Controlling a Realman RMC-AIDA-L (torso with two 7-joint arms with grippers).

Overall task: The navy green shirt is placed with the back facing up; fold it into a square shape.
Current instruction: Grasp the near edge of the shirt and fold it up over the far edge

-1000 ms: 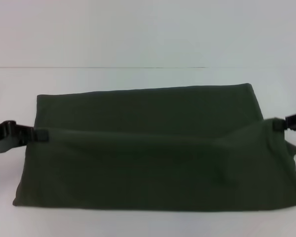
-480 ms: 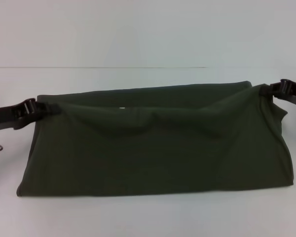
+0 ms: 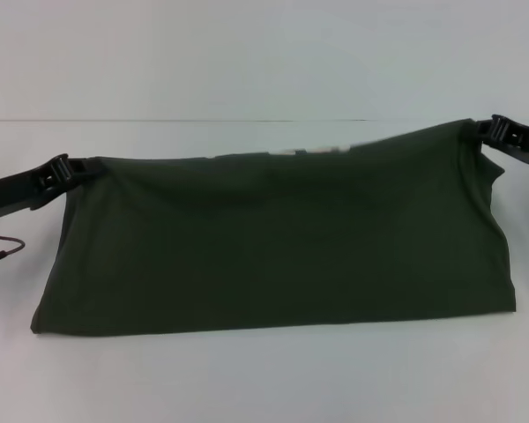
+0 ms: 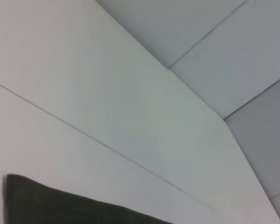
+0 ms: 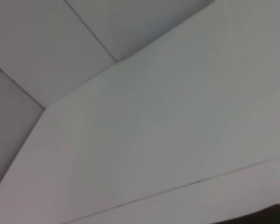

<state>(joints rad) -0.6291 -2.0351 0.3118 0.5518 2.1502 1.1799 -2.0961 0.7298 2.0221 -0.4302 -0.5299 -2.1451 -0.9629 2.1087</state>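
two grippers, the left gripper (image 3: 60,169) and right gripper (image 3: 498,130), pinch the far corners of the navy green shirt (image 3: 273,242) on the table (image 3: 264,379); soft, limp fabric sags between them, so corner holds suit it.

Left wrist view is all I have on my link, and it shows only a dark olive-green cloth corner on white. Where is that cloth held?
Observer: The dark olive-green short-sleeved shirt is pinched at both upper corners. The left gripper holds one corner.
Operator: And the other arm?
Observer: The right gripper holds the opposite corner, higher in the head view than the left one.
Operator: Is the fold laid down yet?
Observer: No. The held edge sags between the grippers, while the near edge lies along the white table.
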